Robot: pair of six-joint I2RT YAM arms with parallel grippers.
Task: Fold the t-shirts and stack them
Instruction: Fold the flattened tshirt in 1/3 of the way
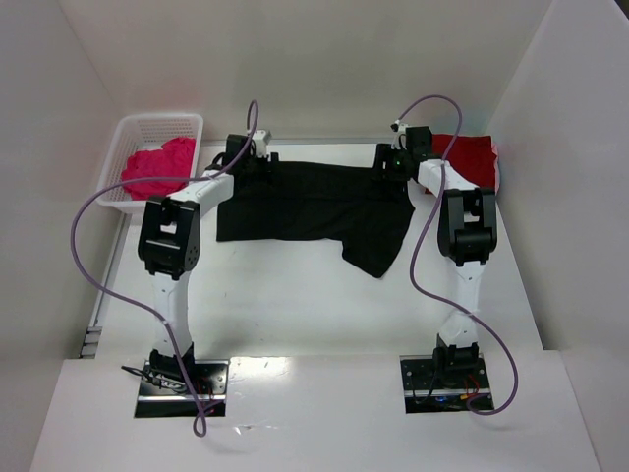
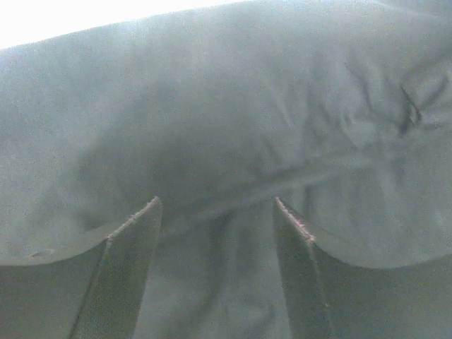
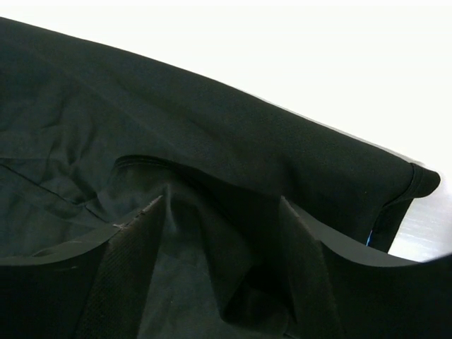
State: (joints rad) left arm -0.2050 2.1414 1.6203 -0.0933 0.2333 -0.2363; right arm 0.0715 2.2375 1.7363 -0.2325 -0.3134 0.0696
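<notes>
While flat on the table [image 1: 295,305], black t-shirt [image 1: 295,202] beneath left tool [image 2: 215,205], right tool [image 3: 219,201].

Soft, matt cloth for the black t-shirt [image 1: 305,202], lightly creased, with a fine knit grain up close. Same soft matt cloth for the pink t-shirt [image 1: 157,167], crumpled, and the red t-shirt [image 1: 467,157]. Hard white plastic mesh for the basket [image 1: 162,120]. Smooth white table [image 1: 314,305] with a faint sheen near the front. Matt dark fingers [image 3: 131,275] on the right gripper [image 3: 220,205], finely textured. Smooth purple sleeve on the cable [image 1: 84,246]. Smooth, hard white and black shells on the left arm [image 1: 175,295] and right arm [image 1: 468,290].
</notes>
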